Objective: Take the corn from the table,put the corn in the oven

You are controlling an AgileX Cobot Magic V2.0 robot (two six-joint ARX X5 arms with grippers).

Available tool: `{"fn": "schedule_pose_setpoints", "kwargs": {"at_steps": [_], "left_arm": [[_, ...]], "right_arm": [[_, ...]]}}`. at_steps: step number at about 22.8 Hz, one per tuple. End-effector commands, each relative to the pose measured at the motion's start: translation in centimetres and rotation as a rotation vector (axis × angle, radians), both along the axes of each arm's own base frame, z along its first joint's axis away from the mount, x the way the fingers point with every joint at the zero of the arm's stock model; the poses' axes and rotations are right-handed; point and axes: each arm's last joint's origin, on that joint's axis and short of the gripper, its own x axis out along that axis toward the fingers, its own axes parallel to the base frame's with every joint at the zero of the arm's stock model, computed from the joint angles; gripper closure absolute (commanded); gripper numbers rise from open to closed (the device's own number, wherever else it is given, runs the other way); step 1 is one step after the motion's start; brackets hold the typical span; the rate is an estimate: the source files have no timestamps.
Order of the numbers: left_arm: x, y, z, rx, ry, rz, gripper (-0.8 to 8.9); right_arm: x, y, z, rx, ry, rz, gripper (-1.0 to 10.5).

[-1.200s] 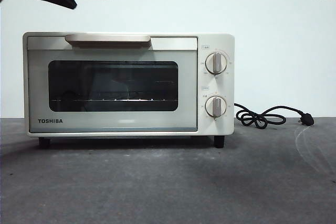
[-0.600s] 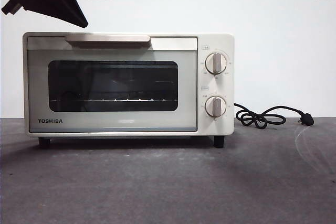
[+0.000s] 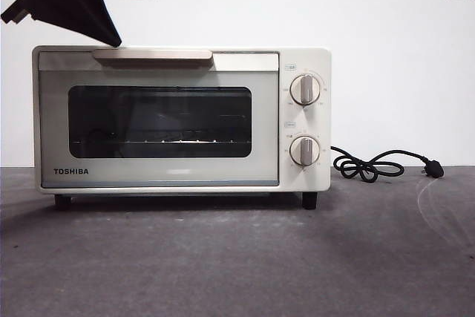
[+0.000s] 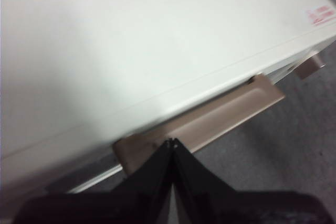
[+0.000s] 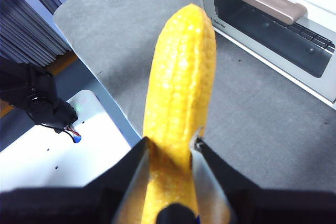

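Now the right hand (image 5: pixel 170 148) grips the corn (image 5: pixel 181 93) while the closed left hand (image 3: pixel 111 38), upper left, nears the oven (image 3: pixel 182 120) handle (image 3: pixel 152 55); opening the door probably comes next.

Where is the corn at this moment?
The corn is off the table, clamped in the right gripper in the right wrist view, out in front of the closed oven; the front view does not show it.

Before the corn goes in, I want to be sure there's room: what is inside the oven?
Through the closed door's dark glass, the oven shows only a wire rack, with nothing visible on it. The interior's dim corners cannot be seen.
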Motion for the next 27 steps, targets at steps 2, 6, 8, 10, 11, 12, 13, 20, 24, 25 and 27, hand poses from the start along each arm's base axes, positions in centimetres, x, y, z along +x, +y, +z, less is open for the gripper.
{"fn": "schedule_pose_setpoints", "kwargs": {"at_steps": [2,6,8,10,11,12,13,20,24,25,27], "left_arm": [[0.3,-0.2,-0.9,0.027,0.044,-0.015,8.19],[0.3,-0.4,-1.9,0.056,0.113,-0.035,8.19],[0.1,-0.7,-2.3,0.068,0.155,-0.047,8.19],[-0.2,-0.8,-2.5,0.080,0.192,-0.057,8.19],[-0.4,-0.9,-2.6,0.087,0.206,-0.067,8.19],[-0.6,-1.0,-2.7,0.094,0.221,-0.076,8.19],[-0.8,-1.2,-2.8,0.099,0.237,-0.084,8.19],[-2.9,-2.4,-3.6,0.181,0.381,-0.192,8.19],[-4.2,-3.0,-3.6,0.215,0.436,-0.244,8.19],[-4.4,-3.1,-3.5,0.218,0.437,-0.251,8.19],[-5.1,-3.3,-3.1,0.220,0.425,-0.268,8.19]], "right_arm": [[-0.1,-0.2,0.3,0.013,-0.008,-0.005,9.6],[-0.1,-0.2,0.2,0.008,-0.005,-0.005,9.6],[-0.1,-0.2,0.2,0.006,-0.003,-0.005,9.6],[-0.1,-0.2,0.2,0.005,-0.003,-0.005,9.6],[-0.1,-0.2,0.2,0.004,-0.003,-0.005,9.6],[-0.1,-0.2,0.2,0.004,-0.003,-0.005,9.6],[-0.1,-0.2,0.2,0.004,-0.003,-0.005,9.6],[-0.1,-0.2,0.2,0.003,-0.006,-0.003,9.6],[-0.1,-0.2,0.2,0.003,-0.006,-0.003,9.6],[-0.1,-0.2,0.2,0.003,-0.006,-0.003,9.6],[-0.1,-0.2,0.2,0.003,-0.006,-0.003,9.6]]}}
